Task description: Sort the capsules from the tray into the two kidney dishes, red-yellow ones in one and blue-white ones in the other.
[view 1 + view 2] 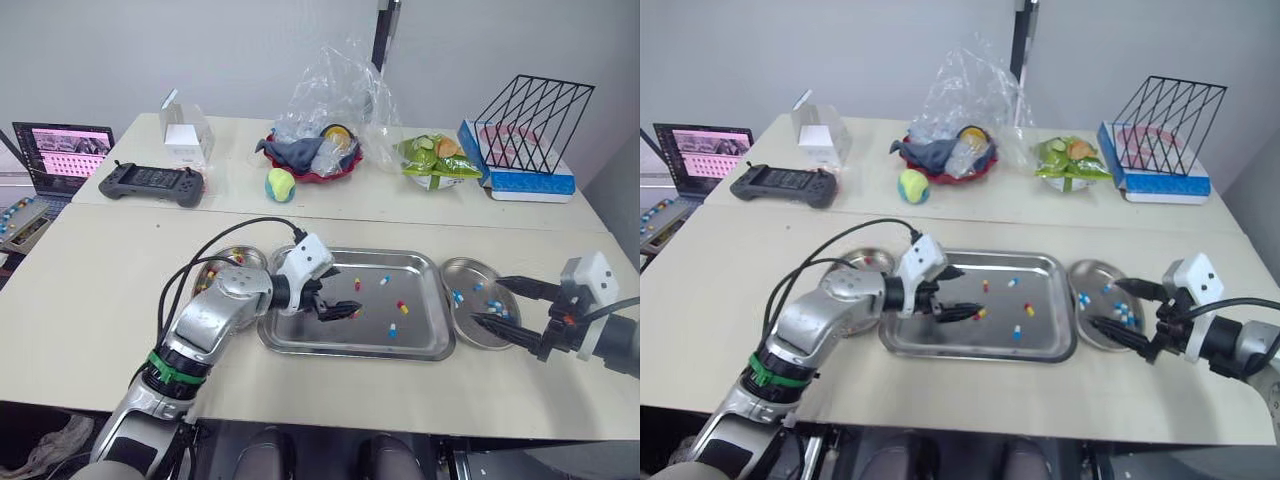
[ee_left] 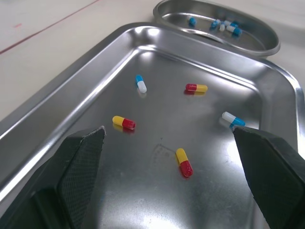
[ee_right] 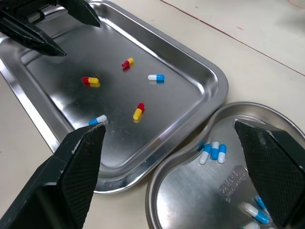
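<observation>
I'm working under bright, even indoor light that seems to come from overhead. The tray [image 2: 162,119] throws white glare streaks along its rim and corners (strongest in my left wrist view). The capsules [image 2: 184,162] cast short, soft shadows, and the table [image 1: 100,290] looks flat-lit.

Two pale tabletops butted edge to edge. Near table [image 1: 90,300]: steel tray [image 1: 400,352] in the middle, right kidney dish [image 1: 470,263] hard against one short end, left kidney dish [image 1: 225,255] at the other, partly hidden, contact unclear. Far table [image 1: 230,195]: handheld game console [image 1: 150,182], clear box [image 1: 185,135], tennis ball [image 1: 280,184], red bowl [image 1: 325,174], green snack bag [image 1: 435,162], probably salad, and blue box [image 1: 525,182].
</observation>
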Action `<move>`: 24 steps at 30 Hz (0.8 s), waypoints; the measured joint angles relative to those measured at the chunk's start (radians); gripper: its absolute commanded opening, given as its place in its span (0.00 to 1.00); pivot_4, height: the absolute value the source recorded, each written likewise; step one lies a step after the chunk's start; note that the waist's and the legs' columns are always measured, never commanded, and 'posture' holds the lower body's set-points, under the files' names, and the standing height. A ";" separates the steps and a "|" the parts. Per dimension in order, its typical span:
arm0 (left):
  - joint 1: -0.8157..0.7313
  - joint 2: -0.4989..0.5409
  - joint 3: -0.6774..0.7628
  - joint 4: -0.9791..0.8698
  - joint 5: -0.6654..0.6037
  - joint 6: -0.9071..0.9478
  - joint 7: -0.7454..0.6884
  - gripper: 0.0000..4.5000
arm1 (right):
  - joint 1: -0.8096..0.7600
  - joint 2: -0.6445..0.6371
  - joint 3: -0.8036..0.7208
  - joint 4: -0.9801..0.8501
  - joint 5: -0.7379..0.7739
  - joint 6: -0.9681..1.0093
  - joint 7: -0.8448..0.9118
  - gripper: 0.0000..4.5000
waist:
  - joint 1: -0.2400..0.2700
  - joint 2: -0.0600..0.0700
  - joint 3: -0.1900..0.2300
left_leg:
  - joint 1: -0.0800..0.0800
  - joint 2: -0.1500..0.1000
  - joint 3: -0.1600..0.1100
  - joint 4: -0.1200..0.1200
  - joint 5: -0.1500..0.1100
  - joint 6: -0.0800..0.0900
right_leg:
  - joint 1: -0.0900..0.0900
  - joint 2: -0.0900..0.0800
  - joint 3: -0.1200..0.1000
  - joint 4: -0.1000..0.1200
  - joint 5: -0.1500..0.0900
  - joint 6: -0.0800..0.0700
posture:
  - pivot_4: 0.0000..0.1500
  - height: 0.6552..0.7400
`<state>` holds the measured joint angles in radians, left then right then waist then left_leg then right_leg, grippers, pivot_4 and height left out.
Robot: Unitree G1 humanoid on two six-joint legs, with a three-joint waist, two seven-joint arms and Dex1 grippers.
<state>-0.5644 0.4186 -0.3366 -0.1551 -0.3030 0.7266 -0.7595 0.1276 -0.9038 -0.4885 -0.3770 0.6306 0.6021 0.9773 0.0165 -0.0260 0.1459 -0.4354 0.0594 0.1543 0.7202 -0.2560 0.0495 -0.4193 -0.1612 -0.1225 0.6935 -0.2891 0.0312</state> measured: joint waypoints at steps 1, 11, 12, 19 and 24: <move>0.000 -0.005 -0.008 0.005 0.008 0.000 0.002 1.00 | 0.003 0.000 0.000 -0.003 0.000 0.000 -0.002 1.00 | 0.000 0.000 0.000 | 0.000 0.000 0.000 0.000 0.000 0.000 | 0.000 0.000 0.000 0.000 0.000 0.000 | 1.00 0.39; 0.031 -0.063 -0.104 0.077 0.131 -0.074 0.045 0.60 | 0.015 -0.007 -0.023 -0.044 0.018 0.021 -0.017 1.00 | 0.007 0.000 0.000 | 0.000 0.000 -0.001 0.000 0.000 0.001 | 0.000 0.000 0.000 0.000 0.000 0.000 | 1.00 0.39; 0.031 -0.063 -0.109 0.088 0.147 -0.089 0.048 0.52 | 0.014 -0.010 -0.023 -0.044 0.017 0.021 -0.017 1.00 | 0.008 0.000 0.000 | 0.000 0.000 -0.001 0.000 0.000 0.001 | 0.000 0.000 0.000 0.000 0.000 0.000 | 1.00 0.39; 0.028 -0.083 -0.118 0.114 0.214 -0.143 0.071 0.01 | -0.004 -0.027 -0.023 -0.034 0.014 0.032 -0.018 1.00 | 0.013 0.000 0.000 | -0.001 0.000 -0.002 0.002 -0.001 0.002 | 0.001 -0.001 0.000 0.000 0.000 0.000 | 1.00 0.39; 0.028 -0.099 -0.109 0.122 0.220 -0.141 0.066 0.01 | -0.004 -0.031 -0.023 -0.033 0.019 0.038 -0.016 1.00 | 0.020 0.000 0.000 | -0.002 0.000 -0.003 0.003 -0.002 0.003 | 0.001 -0.001 -0.001 0.000 0.000 0.000 | 1.00 0.39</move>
<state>-0.5363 0.3200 -0.4451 -0.0326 -0.0835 0.5860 -0.6934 0.1232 -0.9346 -0.5113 -0.4099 0.6491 0.6404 0.9617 0.0363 -0.0260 0.1459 -0.4370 0.0590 0.1516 0.7227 -0.2577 0.0522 -0.4184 -0.1619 -0.1232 0.6935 -0.2890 0.0312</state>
